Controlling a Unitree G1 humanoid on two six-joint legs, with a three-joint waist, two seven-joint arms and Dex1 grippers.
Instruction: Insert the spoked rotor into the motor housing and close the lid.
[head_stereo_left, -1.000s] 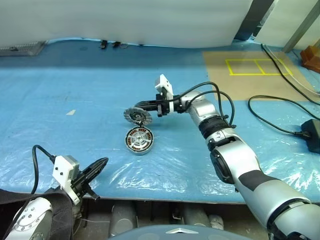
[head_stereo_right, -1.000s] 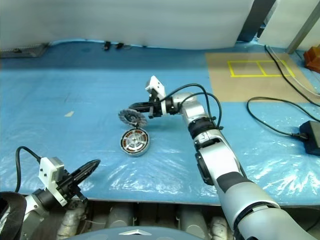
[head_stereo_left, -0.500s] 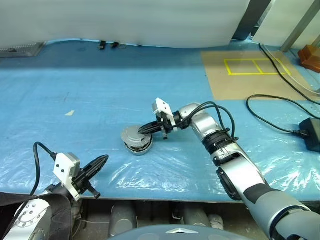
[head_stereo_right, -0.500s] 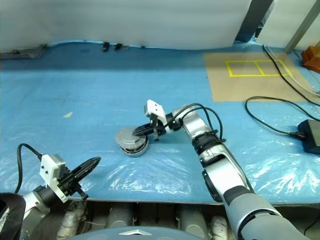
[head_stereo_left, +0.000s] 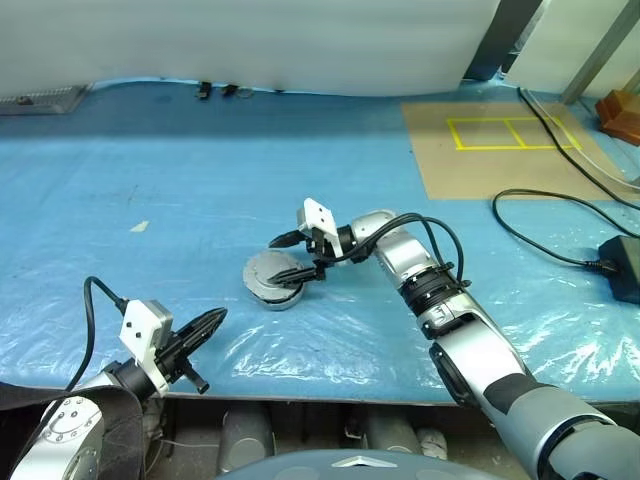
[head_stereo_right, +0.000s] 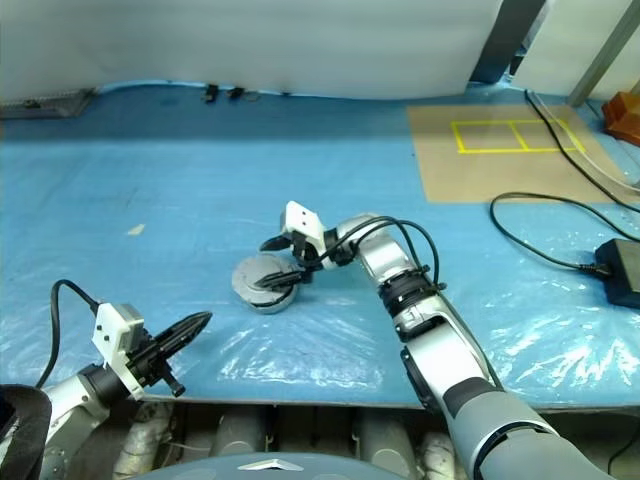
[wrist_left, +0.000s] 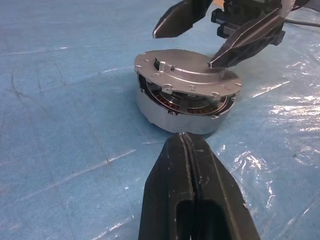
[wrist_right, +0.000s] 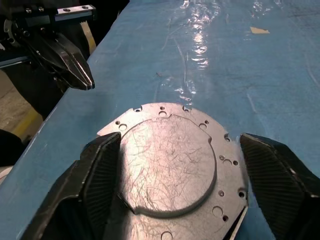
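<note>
Left wrist view puts the motor housing (wrist_left: 186, 107) on the blue plastic-covered worktop (head_stereo_left: 150, 180), with the lid (wrist_left: 187, 72) lying over its top, plain grey side up. The lid looks not fully seated: a gap shows along the near edge, with copper windings visible through it, and it seems slightly tilted. The spoked rotor cannot be seen; if it is inside, the lid hides it.

The right tool (head_stereo_left: 293, 256) has its fingers spread apart, one on each side of the lid, one fingertip touching or nearly touching the lid's top; it holds nothing. The left tool (head_stereo_left: 212, 322) is pressed together and empty, hanging near the worktop's front edge, well apart from the housing.

Risks, as I judge them: the lid may stay cocked, so a push on one side could jam it rather than close it. A spread finger dragging sideways could slide the loose housing on the slick sheet, or lift the lid back up
</note>
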